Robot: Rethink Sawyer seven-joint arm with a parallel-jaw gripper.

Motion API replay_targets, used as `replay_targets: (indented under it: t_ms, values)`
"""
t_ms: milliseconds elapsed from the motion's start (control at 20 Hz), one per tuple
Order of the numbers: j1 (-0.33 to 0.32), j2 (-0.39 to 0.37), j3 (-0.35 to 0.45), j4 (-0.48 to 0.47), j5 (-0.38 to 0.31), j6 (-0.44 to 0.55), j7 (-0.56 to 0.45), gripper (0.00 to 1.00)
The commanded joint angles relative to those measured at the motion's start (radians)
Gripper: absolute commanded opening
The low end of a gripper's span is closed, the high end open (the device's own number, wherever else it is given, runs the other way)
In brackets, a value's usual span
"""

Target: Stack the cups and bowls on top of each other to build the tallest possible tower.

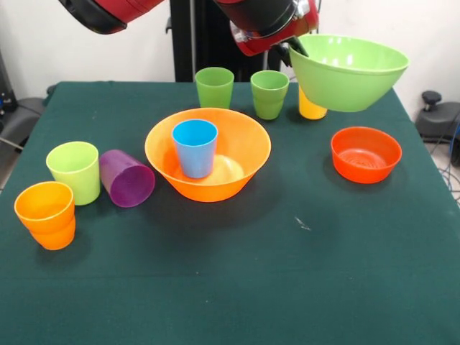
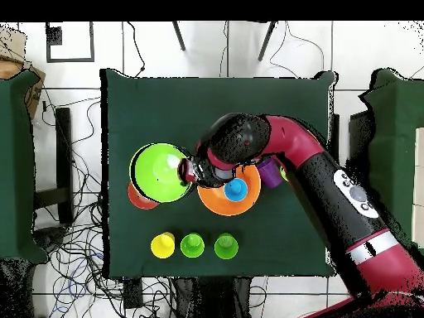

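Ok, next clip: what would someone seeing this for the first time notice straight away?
The large lime-green bowl hangs in the air at the table's far right in the front view, gripped at its rim by the gripper. Next comes the big orange bowl at the table's middle, with a blue cup standing upright inside it. A purple cup lies on its side at the left, beside an upright lime cup.

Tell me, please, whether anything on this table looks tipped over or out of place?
Yes: the purple cup lies on its side against the lime cup, while the other cups stand upright. The gripper holds the lime-green bowl tilted, off the table.
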Motion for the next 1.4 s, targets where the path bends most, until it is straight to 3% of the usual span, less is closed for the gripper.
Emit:
replay_targets:
  t_ms: [50, 750, 1400]
  values:
    - [-0.007, 0.072, -0.003, -0.018, -0.042, 0.095, -0.336, 0.00]
    - [-0.042, 0.128, -0.005, -0.022, -0.100, 0.085, -0.398, 0.00]
    - [-0.036, 0.105, 0.002, -0.053, -0.126, 0.167, -0.434, 0.00]
